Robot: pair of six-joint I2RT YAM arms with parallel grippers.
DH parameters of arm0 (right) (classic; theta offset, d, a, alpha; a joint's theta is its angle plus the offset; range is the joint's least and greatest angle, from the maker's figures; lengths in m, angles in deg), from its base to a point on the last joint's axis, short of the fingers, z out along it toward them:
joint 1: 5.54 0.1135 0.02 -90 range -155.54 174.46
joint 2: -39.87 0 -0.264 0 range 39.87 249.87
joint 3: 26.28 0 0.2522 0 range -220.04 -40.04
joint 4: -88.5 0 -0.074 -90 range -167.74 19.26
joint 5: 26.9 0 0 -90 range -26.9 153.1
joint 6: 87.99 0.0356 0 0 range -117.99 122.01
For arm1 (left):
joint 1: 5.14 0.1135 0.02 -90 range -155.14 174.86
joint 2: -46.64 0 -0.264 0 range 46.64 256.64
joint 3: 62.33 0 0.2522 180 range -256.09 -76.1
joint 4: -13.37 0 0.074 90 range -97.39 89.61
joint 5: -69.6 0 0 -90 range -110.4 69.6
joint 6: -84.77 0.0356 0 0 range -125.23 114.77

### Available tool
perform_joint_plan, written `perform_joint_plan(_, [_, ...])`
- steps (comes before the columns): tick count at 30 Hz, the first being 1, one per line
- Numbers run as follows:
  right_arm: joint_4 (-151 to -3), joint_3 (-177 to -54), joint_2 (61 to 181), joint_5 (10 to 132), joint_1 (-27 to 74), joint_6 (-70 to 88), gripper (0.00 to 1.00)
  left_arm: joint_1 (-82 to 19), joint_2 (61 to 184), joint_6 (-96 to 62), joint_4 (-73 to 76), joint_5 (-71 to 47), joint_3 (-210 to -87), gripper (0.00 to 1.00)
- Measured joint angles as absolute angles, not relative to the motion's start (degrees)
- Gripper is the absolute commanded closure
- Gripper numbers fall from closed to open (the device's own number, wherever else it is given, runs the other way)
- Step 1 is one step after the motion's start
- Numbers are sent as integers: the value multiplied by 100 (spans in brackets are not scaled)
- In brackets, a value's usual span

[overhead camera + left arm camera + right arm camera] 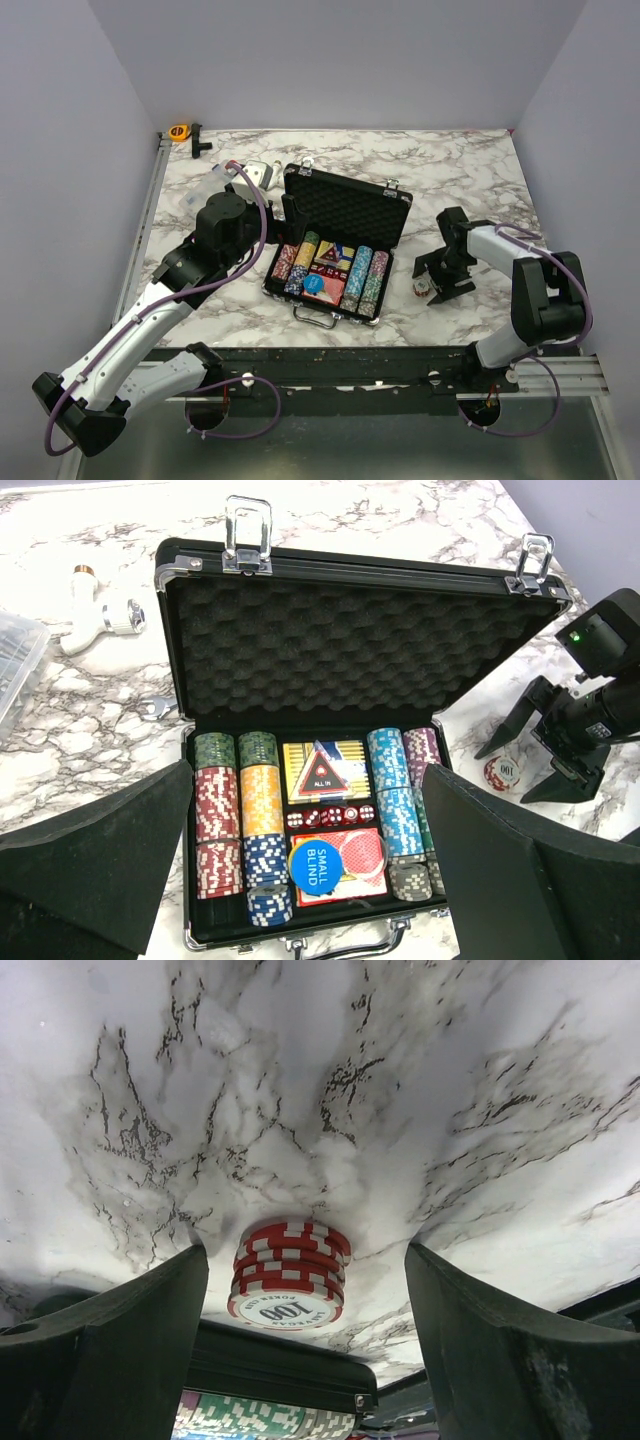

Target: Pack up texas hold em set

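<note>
The black silver-trimmed briefcase (346, 212) of the texas hold em set lies open at the table's middle, its foam lid (350, 645) tilted back. Inside are rows of multicoloured poker chips (240, 820), a red card deck (350, 865) with a blue SMALL BLIND disc (313, 863) on it, and red dice. My left gripper (308, 772) hovers open above the case's left edge. A short stack of red 100 chips (288, 1270) stands on the marble to the right of the case (424, 289). My right gripper (440, 283) straddles it, open, with a gap on each side.
A clear plastic box (15, 665) and a white fitting (100, 625) lie left of the case. An orange tape measure (179, 131) and a small black part (197, 140) sit at the back left corner. A metal rail (150, 200) runs along the table's left edge.
</note>
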State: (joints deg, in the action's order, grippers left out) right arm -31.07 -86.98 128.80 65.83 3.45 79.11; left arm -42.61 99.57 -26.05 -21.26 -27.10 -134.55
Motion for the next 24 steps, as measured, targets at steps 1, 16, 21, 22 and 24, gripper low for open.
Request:
perform_joint_plan(1, [-3096,-8709,12895,6583,345,7911,19,-4266,9957,-2605,-2128,-2712,-13455,2])
perform_joint_plan(16, [-3021,-9036,13271,6707,343,7769,26,-4277,9957,-2605,-2128,-2716,-13455,2])
perform_joint_plan(21, [-3035,-9028,13264,6718,345,7765,32,-4277,9957,-2605,-2128,-2719,-13455,2])
perform_joint_plan(22, [-3039,-9010,13254,6720,345,7762,32,-4279,9959,-2605,-2128,-2719,-13455,2])
perform_joint_plan(24, [-3065,-8962,13212,6722,343,7767,33,-4299,9961,-2605,-2128,-2721,-13455,2])
